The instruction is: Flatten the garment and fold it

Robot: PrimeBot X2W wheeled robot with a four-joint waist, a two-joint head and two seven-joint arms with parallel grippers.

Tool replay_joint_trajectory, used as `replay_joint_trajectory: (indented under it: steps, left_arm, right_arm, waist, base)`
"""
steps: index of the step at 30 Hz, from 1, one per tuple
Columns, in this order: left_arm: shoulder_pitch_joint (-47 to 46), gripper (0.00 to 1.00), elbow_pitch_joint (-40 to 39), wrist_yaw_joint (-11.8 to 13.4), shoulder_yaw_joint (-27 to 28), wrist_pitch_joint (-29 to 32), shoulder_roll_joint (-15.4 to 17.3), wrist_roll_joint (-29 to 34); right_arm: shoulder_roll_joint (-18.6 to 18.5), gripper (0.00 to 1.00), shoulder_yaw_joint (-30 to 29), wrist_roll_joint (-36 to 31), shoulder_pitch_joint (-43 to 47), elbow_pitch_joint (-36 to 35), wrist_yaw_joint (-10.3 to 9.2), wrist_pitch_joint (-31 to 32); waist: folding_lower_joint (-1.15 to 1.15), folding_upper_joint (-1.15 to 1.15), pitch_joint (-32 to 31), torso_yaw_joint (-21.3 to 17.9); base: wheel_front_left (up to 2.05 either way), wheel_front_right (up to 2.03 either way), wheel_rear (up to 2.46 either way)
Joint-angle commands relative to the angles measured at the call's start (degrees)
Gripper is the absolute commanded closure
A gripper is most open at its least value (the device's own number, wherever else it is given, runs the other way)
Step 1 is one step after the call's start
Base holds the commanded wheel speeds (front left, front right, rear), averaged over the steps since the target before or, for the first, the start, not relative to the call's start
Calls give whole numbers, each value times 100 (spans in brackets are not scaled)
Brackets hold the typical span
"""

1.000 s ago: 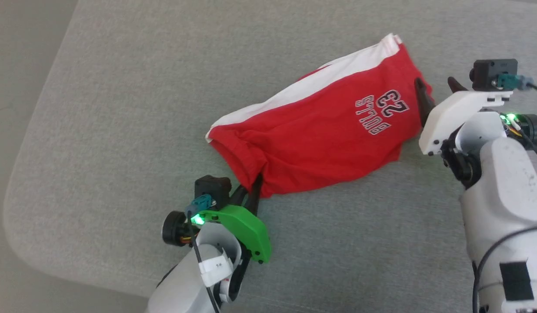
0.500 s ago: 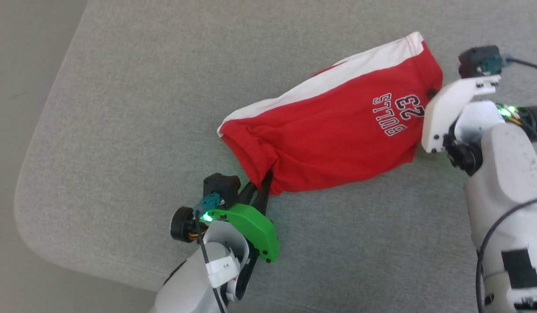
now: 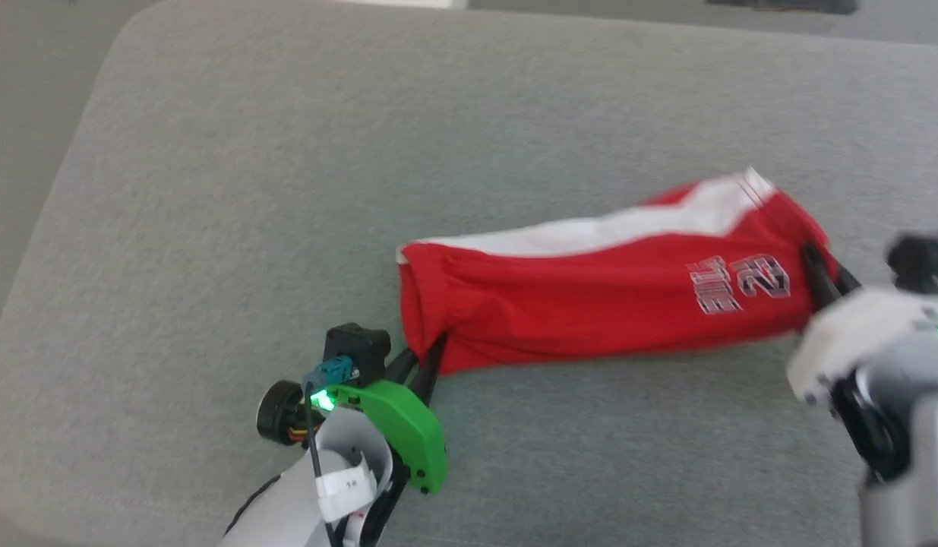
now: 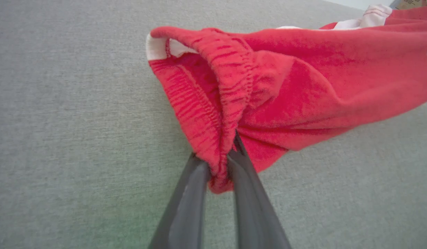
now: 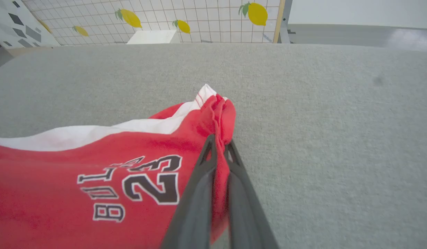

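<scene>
My left claw (image 3: pixel 432 348) is clamped on the waistband (image 4: pixel 230 86) of the red shorts (image 3: pixel 590 304), my right claw (image 3: pixel 812 264) on their hem (image 5: pixel 216 107); their length runs left to right between them.

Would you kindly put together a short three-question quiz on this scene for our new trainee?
1. True or false: the right gripper hangs open, clear of the garment.
2. Which part do the jaws of the left gripper pinch? A) the gathered red waistband B) the white stripe C) the lettering
3. Which number is printed on the garment?
Key: 1 false, its jaws are shut on the garment's edge; 2 A; 3 23.
</scene>
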Motion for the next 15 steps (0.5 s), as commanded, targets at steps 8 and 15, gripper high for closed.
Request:
replay_joint_trajectory:
  steps: [8,15]
  left_arm:
    - [441,100,-557,65,-95,626,418,-166]
    - [844,94,-618,153,-177,1022,523,-413]
  right_arm:
    - [40,100,-267,712,1319,-652,-9,247]
    - [41,58,-216,979,1544,431,-9,-32]
  waist:
    - [0,0,-331,-610]
    - [0,0,-405,-655]
  base:
    - [0,0,0]
    - [0,0,0]
